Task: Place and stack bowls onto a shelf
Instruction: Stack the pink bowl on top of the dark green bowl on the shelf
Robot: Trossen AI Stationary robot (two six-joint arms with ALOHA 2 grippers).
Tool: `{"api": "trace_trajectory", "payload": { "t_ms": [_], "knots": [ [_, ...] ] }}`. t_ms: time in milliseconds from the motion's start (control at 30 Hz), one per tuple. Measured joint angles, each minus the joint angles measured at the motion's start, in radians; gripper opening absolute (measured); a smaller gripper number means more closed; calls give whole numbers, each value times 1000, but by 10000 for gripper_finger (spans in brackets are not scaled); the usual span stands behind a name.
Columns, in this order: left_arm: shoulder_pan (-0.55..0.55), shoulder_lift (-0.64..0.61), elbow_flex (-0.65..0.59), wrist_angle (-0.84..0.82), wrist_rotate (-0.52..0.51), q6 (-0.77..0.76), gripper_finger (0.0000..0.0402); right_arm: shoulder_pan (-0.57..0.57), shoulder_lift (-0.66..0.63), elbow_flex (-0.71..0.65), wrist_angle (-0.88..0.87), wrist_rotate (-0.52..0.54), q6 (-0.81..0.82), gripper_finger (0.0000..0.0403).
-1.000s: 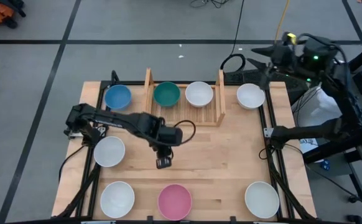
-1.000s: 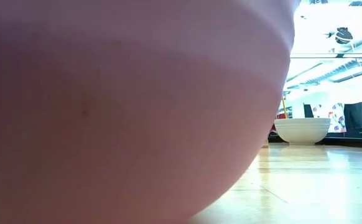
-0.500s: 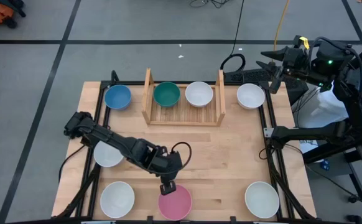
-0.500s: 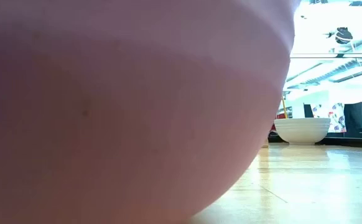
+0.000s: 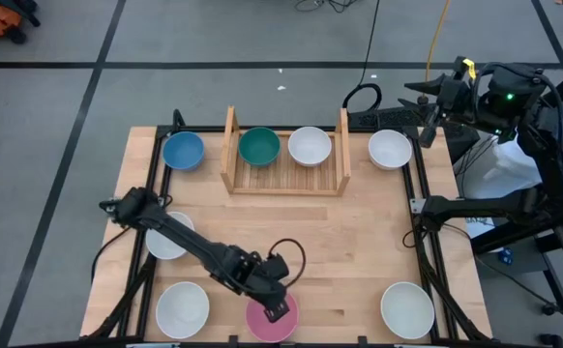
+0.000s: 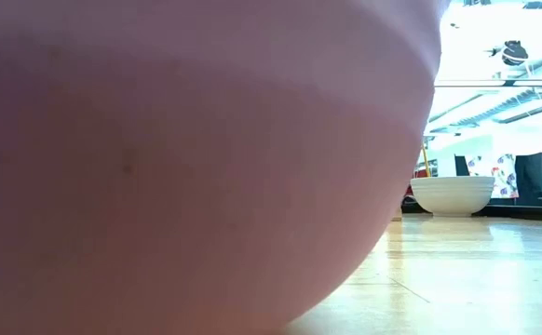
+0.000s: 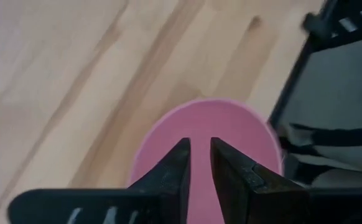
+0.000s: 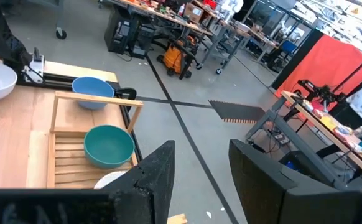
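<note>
Shelf, far middle of the table: I count two bowls on its slats, teal bowl and one white bowl, side by side, nothing stacked. Still loose on the table: blue bowl, pink bowl, four white. My left gripper hangs over the pink bowl at the near edge, fingers narrowly parted, holding nothing. Right gripper waits off the far right corner, jaws spread, empty.

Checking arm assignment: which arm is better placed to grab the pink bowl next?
Left. Its claw is already over the pink bowl at the table's near edge, fingers open above the bowl in the left wrist view. The right claw hangs off past the table's far right corner, away from any bowl.
</note>
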Motion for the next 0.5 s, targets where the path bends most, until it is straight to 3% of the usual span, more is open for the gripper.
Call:
{"api": "trace_trajectory", "payload": {
  "t_ms": [333, 500],
  "knots": [
    [-3, 79, 0, 26, 12, 37, 67, 0, 0, 0, -6, -42, -29, 146],
    [-3, 79, 0, 31, -18, 143, 67, 0, 0, 0, -7, -56, -29, 146]
  ]
}}
